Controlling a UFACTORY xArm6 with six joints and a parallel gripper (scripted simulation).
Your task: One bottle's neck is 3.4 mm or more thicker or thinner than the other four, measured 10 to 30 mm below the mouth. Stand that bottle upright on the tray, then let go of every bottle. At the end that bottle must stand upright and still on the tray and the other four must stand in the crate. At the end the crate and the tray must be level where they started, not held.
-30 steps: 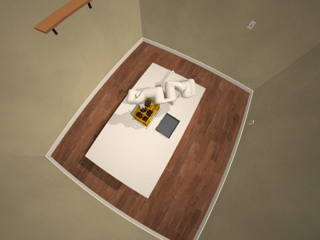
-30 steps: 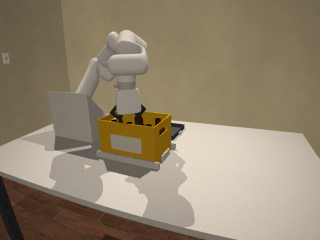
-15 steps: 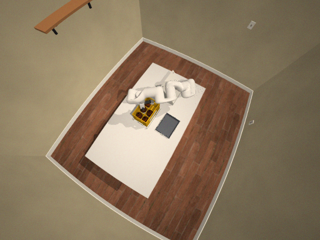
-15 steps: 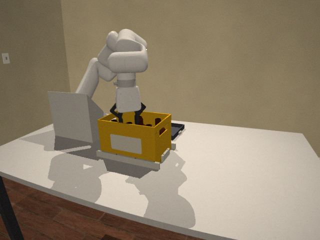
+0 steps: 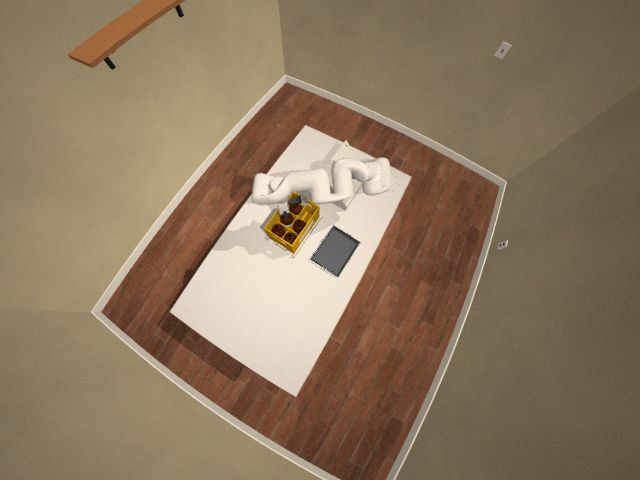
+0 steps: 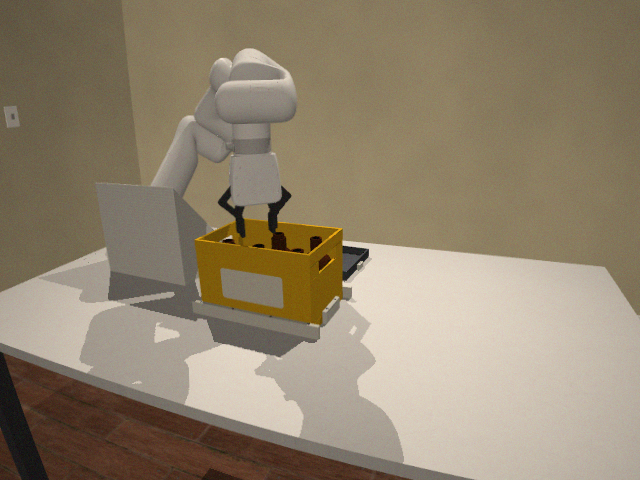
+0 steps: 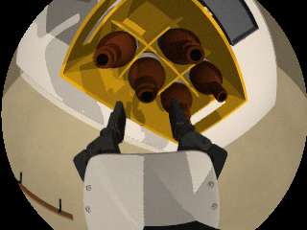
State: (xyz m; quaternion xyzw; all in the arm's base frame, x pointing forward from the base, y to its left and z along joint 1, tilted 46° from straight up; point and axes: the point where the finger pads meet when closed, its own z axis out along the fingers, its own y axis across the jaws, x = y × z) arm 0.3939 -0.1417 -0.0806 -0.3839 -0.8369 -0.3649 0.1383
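1. Bottles (image 5: 298,225) (image 6: 279,241) (image 7: 147,74), five and brown, are all standing inside the yellow crate (image 5: 306,232) (image 6: 211,279) (image 7: 230,77), one per compartment.
2. Gripper (image 5: 290,207) (image 6: 257,232) (image 7: 147,107) is hanging fingers-down at the crate's open top, fingers parted fairly wide, gripping nothing.
3. Dark tray (image 5: 334,251) (image 6: 353,254) (image 7: 235,24) is lying near the crate, apart from it, holding no bottle.
4. Odd neck: cannot tell which.

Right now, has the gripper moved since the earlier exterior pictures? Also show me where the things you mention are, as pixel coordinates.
Yes: the gripper (image 5: 290,207) (image 6: 257,233) (image 7: 147,107) has moved up, judged against the yellow crate (image 5: 281,242) (image 6: 209,273) (image 7: 232,62) in the exterior view.
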